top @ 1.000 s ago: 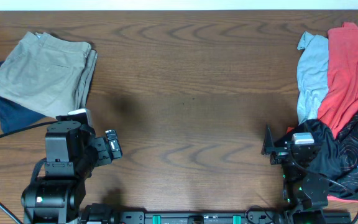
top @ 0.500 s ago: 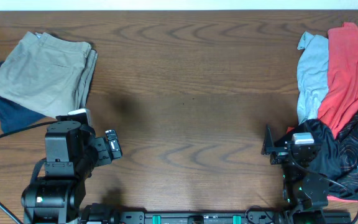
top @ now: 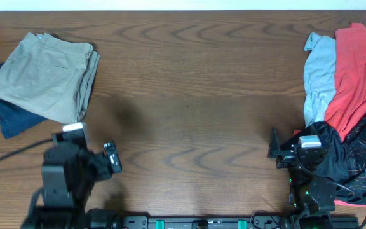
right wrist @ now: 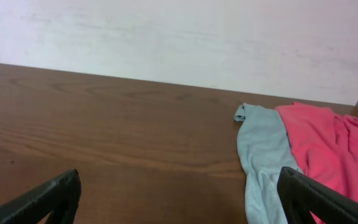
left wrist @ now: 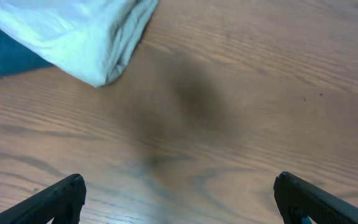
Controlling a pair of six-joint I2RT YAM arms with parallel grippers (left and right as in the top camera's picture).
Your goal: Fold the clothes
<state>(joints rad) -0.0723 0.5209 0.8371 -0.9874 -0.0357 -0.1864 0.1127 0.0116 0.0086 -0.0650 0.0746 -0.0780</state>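
Note:
The khaki shorts lie folded at the table's far left, on top of folded navy shorts. Their corner and the navy cloth show at the top left of the left wrist view. My left gripper is open and empty, in front of and to the right of that stack; it also shows in the left wrist view. At the right lie a light-blue garment, a red one and a black one, unfolded. My right gripper is open and empty over the left edge of the black garment.
The wooden table runs between the two piles. The right wrist view shows the light-blue garment and the red one ahead on the right, with a pale wall behind the table's far edge.
My left arm has drawn back toward the front edge and slightly left, away from the folded stack. The right arm and the clothes have not moved.

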